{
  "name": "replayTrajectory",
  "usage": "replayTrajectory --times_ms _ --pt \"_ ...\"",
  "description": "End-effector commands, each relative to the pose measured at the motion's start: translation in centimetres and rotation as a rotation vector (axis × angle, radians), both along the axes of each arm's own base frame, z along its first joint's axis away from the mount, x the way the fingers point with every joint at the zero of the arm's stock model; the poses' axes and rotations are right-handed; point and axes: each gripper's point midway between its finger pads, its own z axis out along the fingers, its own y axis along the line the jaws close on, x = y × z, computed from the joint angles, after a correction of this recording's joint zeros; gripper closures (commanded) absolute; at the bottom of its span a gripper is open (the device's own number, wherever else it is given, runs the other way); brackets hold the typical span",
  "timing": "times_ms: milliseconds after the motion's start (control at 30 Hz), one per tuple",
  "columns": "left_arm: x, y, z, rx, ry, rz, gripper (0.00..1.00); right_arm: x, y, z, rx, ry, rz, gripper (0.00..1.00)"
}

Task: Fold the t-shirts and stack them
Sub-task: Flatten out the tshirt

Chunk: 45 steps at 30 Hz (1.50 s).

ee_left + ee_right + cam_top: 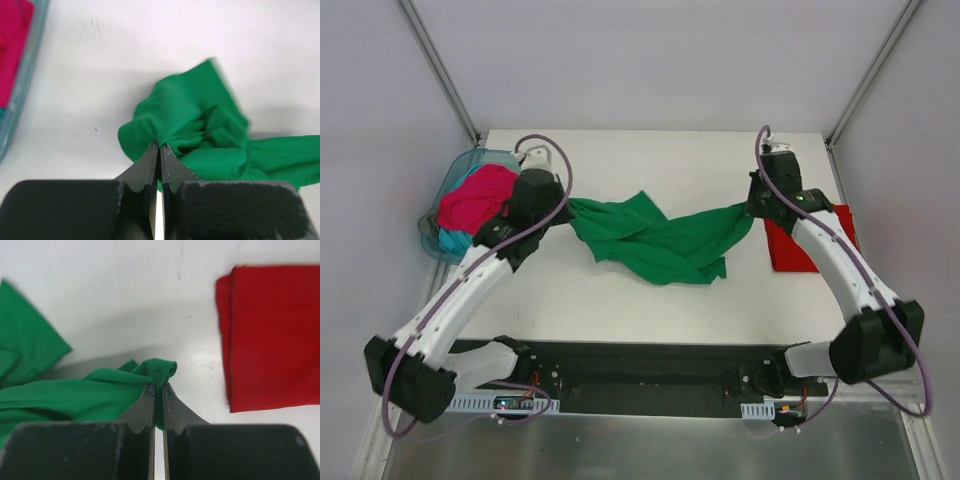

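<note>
A bright green t-shirt hangs stretched and crumpled between my two grippers over the middle of the table. My left gripper is shut on its left end. My right gripper is shut on its right end. A folded red t-shirt lies flat at the right of the table, also in the right wrist view. Pink and teal shirts lie in a bin at the far left.
The clear bluish bin stands at the table's left edge; its rim shows in the left wrist view. White walls and metal posts close in the back. A black rail holds the arm bases at the near edge.
</note>
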Motion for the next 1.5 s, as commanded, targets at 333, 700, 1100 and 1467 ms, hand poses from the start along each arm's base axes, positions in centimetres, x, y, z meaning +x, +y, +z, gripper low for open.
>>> replayTrajectory --times_ms 333,700,1100,1467 --pt "-13.9 10.3 20.9 -0.31 -0.728 0.195 1.0 -12.4 -6.6 27.1 0.036 -0.736 -0.064 1.0" --pt "-15.7 12.8 21.8 -0.341 -0.804 0.289 1.0 -17.6 -7.4 34.3 0.099 -0.906 -0.036 1.0" --pt "-11.9 11.9 15.0 -0.263 -0.626 0.358 1.0 -13.1 -6.1 25.1 0.069 -0.72 -0.039 1.0" --pt "-14.2 11.6 15.4 -0.357 -0.655 0.297 1.0 -15.0 -6.5 24.1 0.074 -0.711 -0.037 1.0"
